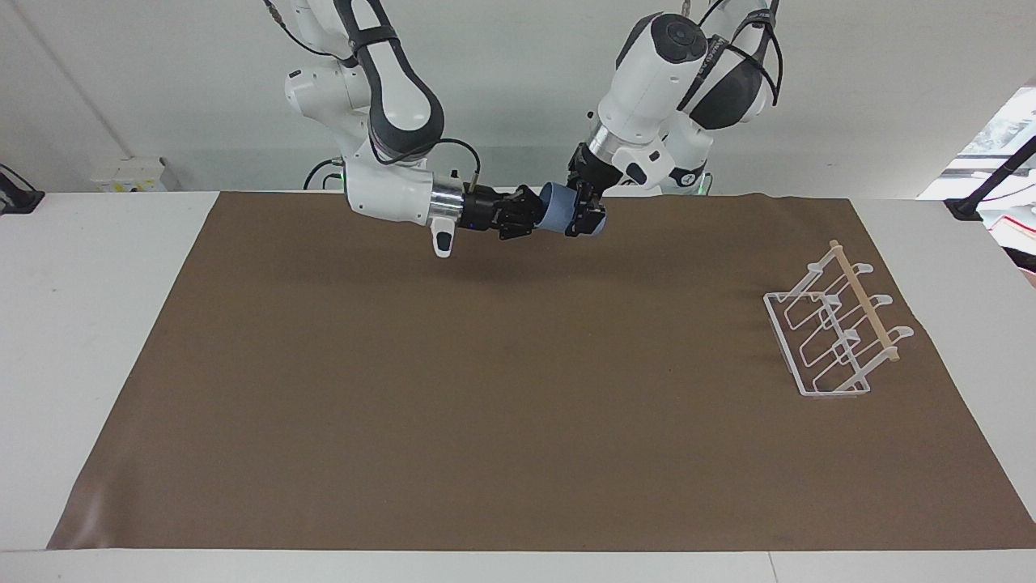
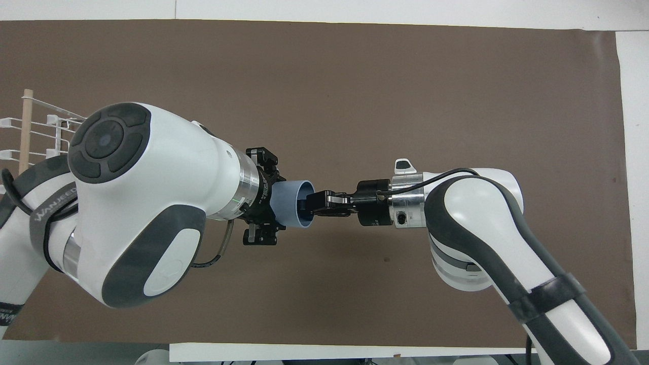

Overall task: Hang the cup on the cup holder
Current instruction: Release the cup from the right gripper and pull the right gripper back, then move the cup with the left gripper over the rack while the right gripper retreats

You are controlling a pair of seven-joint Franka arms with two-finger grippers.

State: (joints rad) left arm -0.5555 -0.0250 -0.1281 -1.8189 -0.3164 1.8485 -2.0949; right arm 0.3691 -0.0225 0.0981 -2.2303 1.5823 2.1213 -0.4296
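The light-blue cup (image 1: pixel 557 217) lies on its side in the air above the brown mat's edge nearest the robots. My right gripper (image 1: pixel 530 217) is shut on its rim, one finger inside the mouth; it also shows in the overhead view (image 2: pixel 309 203). My left gripper (image 1: pixel 584 212) is closed on the cup, with its fingers on either side of the cup's (image 2: pixel 289 203) narrow end; it also shows in the overhead view (image 2: pixel 267 197). The white wire cup holder (image 1: pixel 834 332) with its wooden rod stands on the mat at the left arm's end.
A brown mat (image 1: pixel 502 389) covers most of the white table. In the overhead view the left arm's bulk hides most of the cup holder (image 2: pixel 30 137).
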